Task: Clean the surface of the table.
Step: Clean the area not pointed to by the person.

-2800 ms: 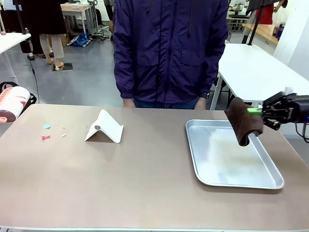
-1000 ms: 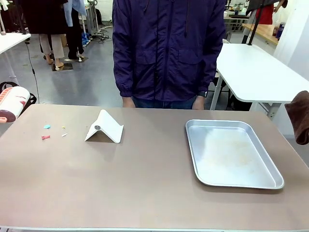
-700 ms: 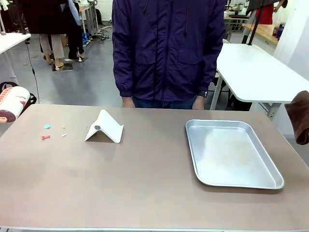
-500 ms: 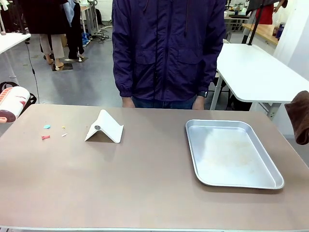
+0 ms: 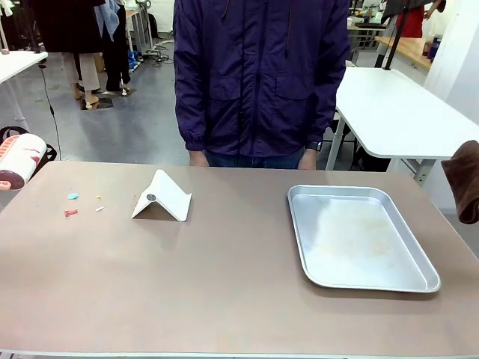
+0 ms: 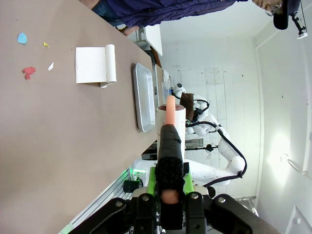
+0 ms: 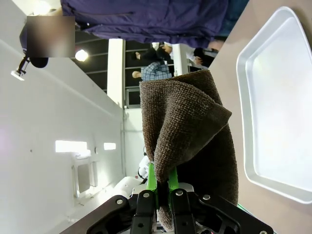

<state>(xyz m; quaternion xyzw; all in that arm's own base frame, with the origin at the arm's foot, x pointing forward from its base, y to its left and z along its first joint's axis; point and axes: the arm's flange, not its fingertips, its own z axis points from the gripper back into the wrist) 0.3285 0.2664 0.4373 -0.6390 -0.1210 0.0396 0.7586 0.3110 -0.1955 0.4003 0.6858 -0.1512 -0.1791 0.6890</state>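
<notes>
Behind the surface (image 5: 224, 284), a workshop floor with white-topped tables (image 5: 389, 105) stretches away, and a person (image 5: 262, 75) in a dark purple jacket stands at the far edge with arms down. The surface itself fills the near and middle ground, wide, flat and matte taupe-brown. On its right part lies an empty, shallow silver tray (image 5: 297, 239). On its far left part stands a folded white card (image 5: 163, 196), and left of that card a few small coloured scraps (image 5: 71, 212) lie scattered, apart from one another. The left hand (image 6: 169, 189) is closed on the black handle of what looks like a lint roller (image 6: 170, 122). The roller's white drum with red print shows at the left edge of the front view, off the surface's left end rather than on it. The right hand (image 7: 161, 187) pinches a brown cloth (image 7: 190, 141) between its green pads. The cloth is held up at the right end of the surface and, as far as the front view shows, touches nothing. The surface is probably stiff, heavy and fixed, so there is nothing on it to grip; the work would be pressure and sweep across its top. Its smooth finish likely lets the scraps slide ahead of a cloth instead of lifting. The sticky roller therefore looks the better tool for them, while the soft cloth would suit broad wipes over the bare middle. The card is light and may skid if brushed.
</notes>
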